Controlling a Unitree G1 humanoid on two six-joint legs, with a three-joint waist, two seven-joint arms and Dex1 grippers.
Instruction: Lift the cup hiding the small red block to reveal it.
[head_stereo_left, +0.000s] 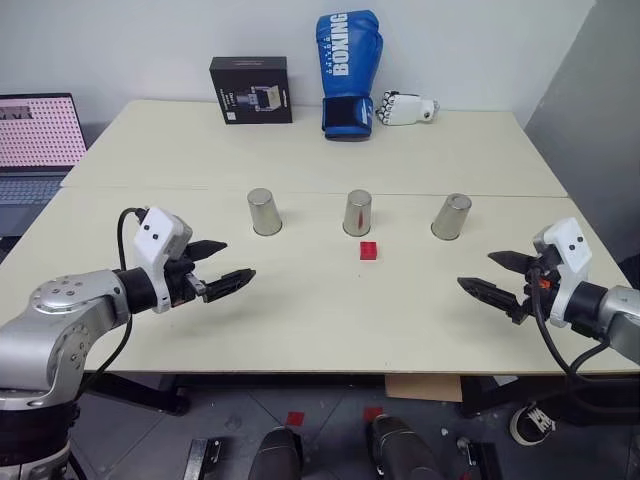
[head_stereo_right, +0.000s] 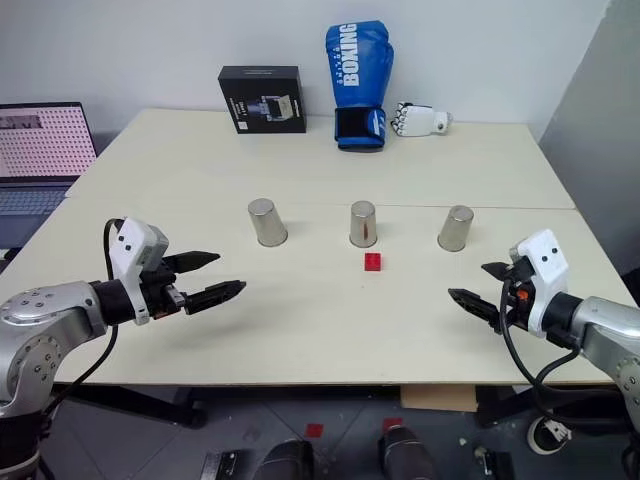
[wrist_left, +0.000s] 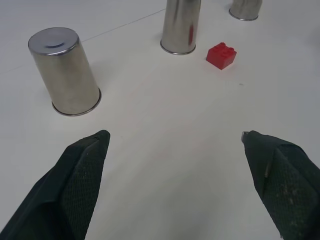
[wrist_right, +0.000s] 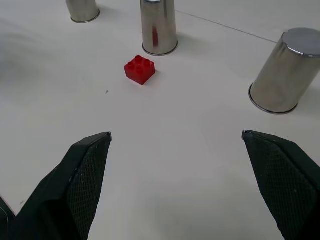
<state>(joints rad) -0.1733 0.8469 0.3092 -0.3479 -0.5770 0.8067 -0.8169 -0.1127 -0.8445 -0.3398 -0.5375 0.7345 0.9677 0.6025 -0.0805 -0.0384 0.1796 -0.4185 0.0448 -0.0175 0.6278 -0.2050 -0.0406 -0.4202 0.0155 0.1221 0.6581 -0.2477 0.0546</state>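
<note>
**Both grippers wide over a pale table, red block in the open**

Nearest, the left gripper (head_stereo_left: 222, 265) and right gripper (head_stereo_left: 500, 276) hover with jaws released, holding nothing. Beneath spreads the cream table (head_stereo_left: 300, 320), against a white wall. A boxing glove (head_stereo_left: 349, 72) and black box (head_stereo_left: 250, 90) stand at its far edge. Three upturned cups form a row; the small red block (head_stereo_left: 369, 250) lies uncovered just before the middle cup (head_stereo_left: 357, 212).

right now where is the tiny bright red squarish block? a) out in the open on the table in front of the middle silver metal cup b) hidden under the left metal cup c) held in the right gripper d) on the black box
a: the tiny bright red squarish block lies uncovered on the cream table, just in front of the middle silver metal cup, with neither gripper touching it.
</note>
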